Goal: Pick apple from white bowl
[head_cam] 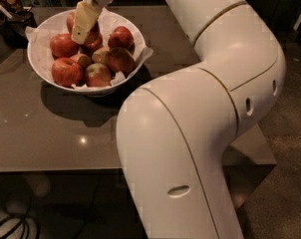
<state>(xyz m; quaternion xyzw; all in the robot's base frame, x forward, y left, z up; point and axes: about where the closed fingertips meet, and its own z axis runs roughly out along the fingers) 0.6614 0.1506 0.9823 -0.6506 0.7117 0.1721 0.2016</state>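
Observation:
The white bowl (43, 68) stands at the back left of the table, lined with white paper and holding several apples. My gripper (84, 23) hangs over the back of the bowl, its arm reaching in from the upper right. One cream finger (83, 20) shows in front. A deep red apple (94, 38) sits right behind that finger, with red showing on both sides of it, and the gripper is shut on it. The other finger is hidden behind the apple.
The bowl sits on a brown glossy table (51, 133) whose front edge runs across the lower left. My big white arm (200, 113) fills the right half of the view. Dark objects (13, 11) stand at the table's back left. Cables (11, 225) lie on the floor.

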